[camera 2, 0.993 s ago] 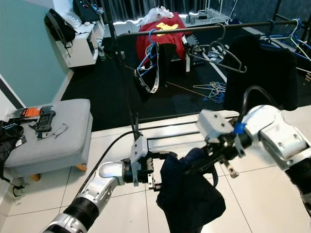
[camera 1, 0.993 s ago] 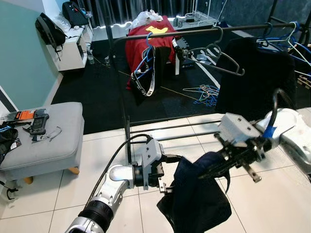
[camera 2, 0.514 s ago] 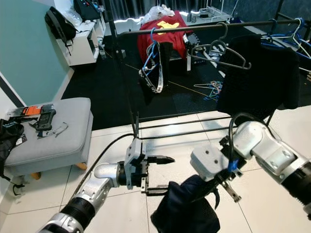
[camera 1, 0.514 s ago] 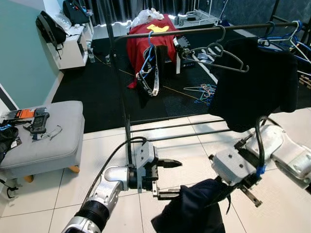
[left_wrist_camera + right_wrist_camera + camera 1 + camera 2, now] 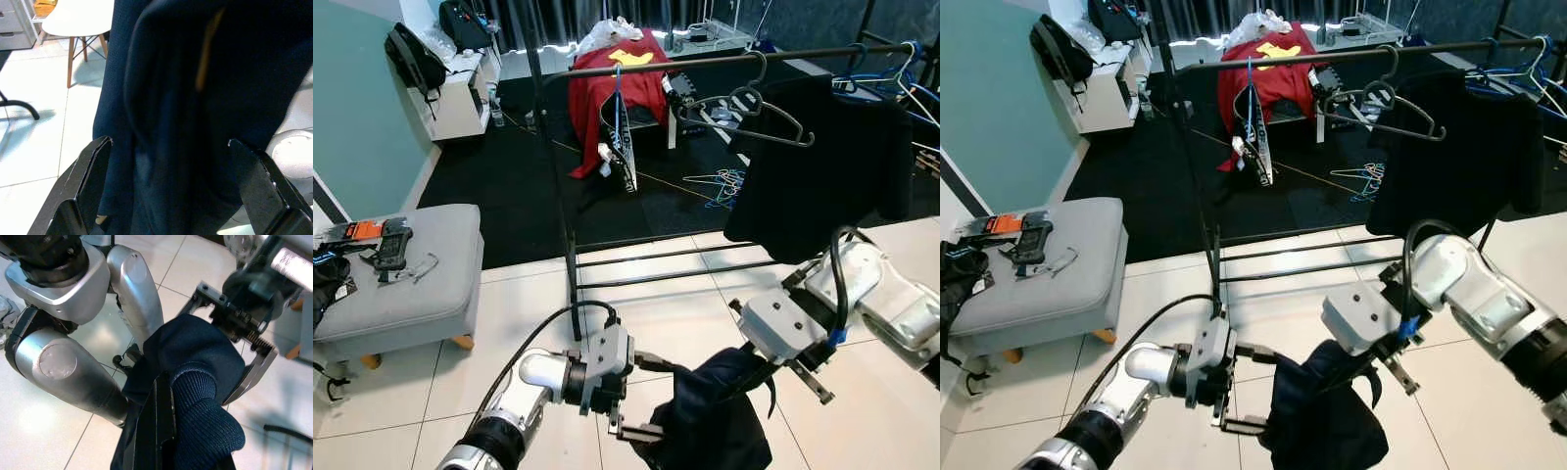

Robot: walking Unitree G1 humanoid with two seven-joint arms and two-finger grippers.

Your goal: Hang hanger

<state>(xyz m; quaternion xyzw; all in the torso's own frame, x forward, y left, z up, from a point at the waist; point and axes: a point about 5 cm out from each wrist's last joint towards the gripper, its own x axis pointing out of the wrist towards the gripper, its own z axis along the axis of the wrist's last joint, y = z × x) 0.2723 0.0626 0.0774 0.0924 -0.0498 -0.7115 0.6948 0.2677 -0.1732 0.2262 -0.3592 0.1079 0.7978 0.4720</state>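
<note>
- Two grippers work one dark navy garment, which hangs low over the white tiled floor, in front of the black clothes rail and well below it.
- The right gripper is clenched on the bunched top of the garment; the right wrist view shows knit fabric pinched between its black fingers.
- Half a second ago the left gripper stood spread just beside the cloth. Now it has dropped lower and reached in, so its two fingers straddle the garment's left edge, one above and one below.
- The left wrist view shows those fingers released, set wide apart with the navy folds between them and not yet pinched.
- A thin pale strip shows among the folds. It may be part of the hanger, though I cannot tell.
- The whole bundle sits slightly lower than it did a moment ago.
- Judged from this, the left gripper is placed for a second hold, so the garment could be steadied or spread before lifting.
- An empty dark hanger and a black garment already hang on the rail; the navy piece has the full lift to the bar still ahead.
</note>
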